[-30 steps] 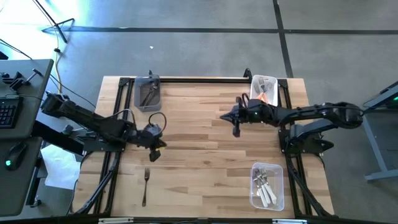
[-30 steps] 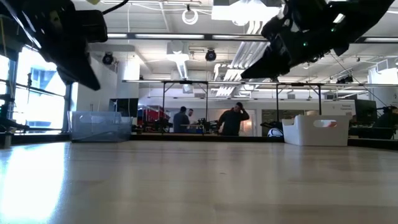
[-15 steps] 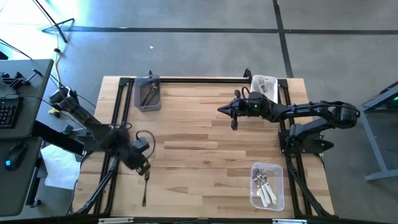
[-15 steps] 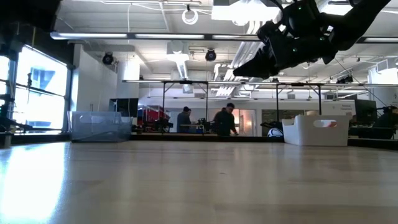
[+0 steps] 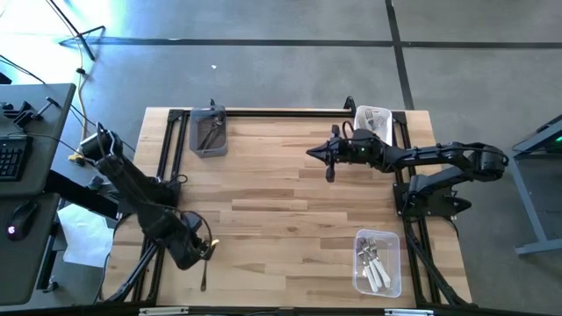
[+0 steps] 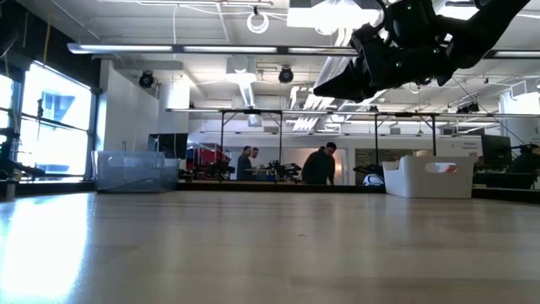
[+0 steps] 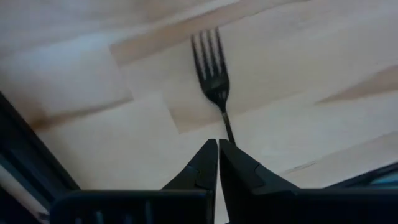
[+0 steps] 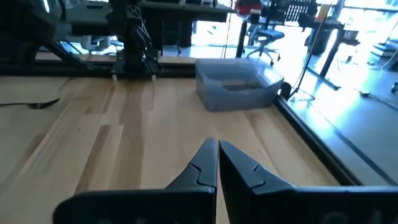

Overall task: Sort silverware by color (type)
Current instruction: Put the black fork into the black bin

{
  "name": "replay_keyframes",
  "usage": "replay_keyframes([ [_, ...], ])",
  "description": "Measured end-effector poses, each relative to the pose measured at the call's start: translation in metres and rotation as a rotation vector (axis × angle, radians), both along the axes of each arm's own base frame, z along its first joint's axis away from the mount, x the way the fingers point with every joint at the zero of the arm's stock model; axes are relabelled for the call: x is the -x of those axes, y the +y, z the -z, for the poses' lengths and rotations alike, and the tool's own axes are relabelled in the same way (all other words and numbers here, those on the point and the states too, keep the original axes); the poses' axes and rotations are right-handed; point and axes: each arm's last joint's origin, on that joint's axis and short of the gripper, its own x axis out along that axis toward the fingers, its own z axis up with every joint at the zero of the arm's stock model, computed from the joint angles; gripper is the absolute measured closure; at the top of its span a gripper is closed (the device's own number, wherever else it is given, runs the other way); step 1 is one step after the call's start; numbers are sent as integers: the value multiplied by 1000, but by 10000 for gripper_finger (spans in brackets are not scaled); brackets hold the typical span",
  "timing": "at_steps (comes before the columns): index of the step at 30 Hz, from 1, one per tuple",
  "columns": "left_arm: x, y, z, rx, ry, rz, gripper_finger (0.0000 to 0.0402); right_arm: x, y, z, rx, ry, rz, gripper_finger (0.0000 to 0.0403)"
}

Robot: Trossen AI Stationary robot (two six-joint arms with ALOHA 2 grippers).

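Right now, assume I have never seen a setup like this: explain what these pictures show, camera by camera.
Two dark robot arms work at a wooden table, sorting forks into bins. The overhead picture shows everything: the left gripper is low at the table's near left edge, over a lone dark fork; the right gripper hangs mid-table. Both are shut, and neither holds anything. A grey bin, a white bin and a clear bin hold sorted forks. The table-level picture looks across into the room, where people stand far behind. Each wrist camera looks past its own closed fingers: the left sees the fork just ahead, the right sees the grey bin.
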Motion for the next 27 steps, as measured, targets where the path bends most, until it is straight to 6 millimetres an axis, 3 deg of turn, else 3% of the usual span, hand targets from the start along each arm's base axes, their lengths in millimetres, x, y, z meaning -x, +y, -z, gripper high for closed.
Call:
replay_keyframes([
  [4,-5,-8,9,28,37,-61,367,0,-1,-3,38,-26,-3,403],
  [11,-22,-28,31,93,8,-84,276,-1,-1,-5,64,-45,-7,403],
  [17,-24,-30,43,60,55,-72,210,-1,-1,-5,61,-45,-6,403],
  [27,-24,-31,44,52,41,-80,188,-1,-1,-5,19,-52,-1,403],
])
